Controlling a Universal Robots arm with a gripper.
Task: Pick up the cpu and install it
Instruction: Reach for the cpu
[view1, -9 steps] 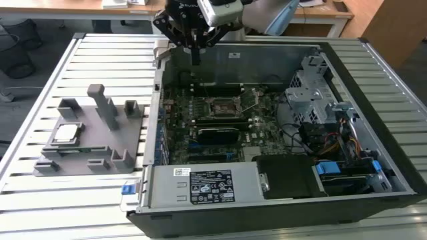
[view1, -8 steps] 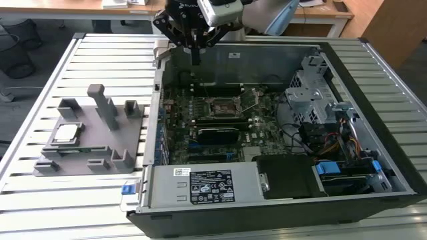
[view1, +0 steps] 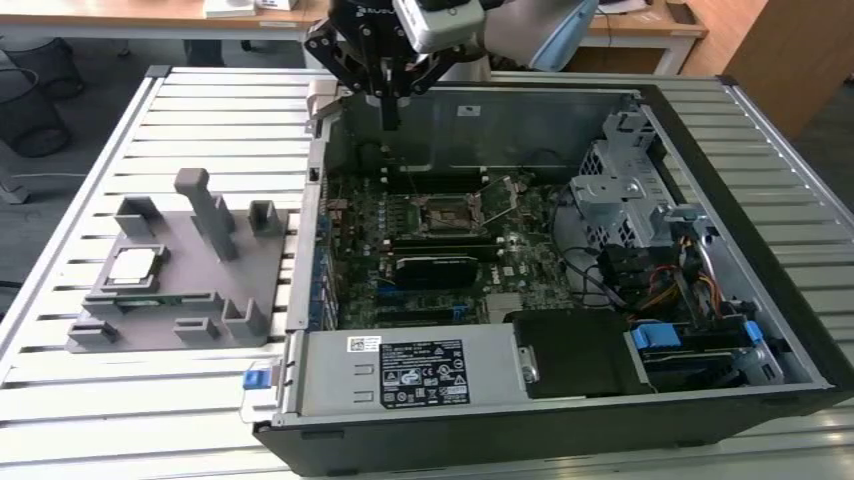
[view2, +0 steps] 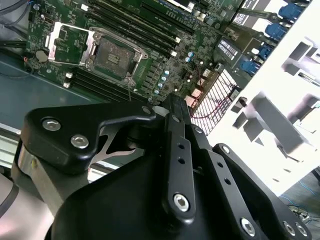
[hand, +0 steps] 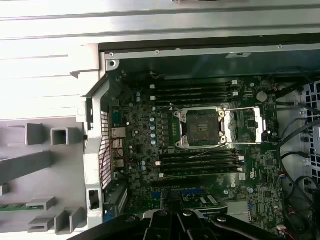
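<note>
Cpu (view1: 131, 265) on grey fixture (view1: 260, 285); gripper (view1: 390, 120), jaws closed & empty, over open pc case (view1: 507, 120).

My gripper (view1: 388, 118) is matte black all over, with silver bolt heads. The cpu (view1: 131, 265) has a pale silver-grey top, and the fixture (view1: 200, 310) is plain flat grey. The motherboard (hand: 200, 150) is dark green, speckled with pale dots and striped by black slots. The table (view1: 134, 420) is white slats, proper stripey. There are bright blue clips (view1: 657, 335) in the black case (view1: 534, 450).
</note>
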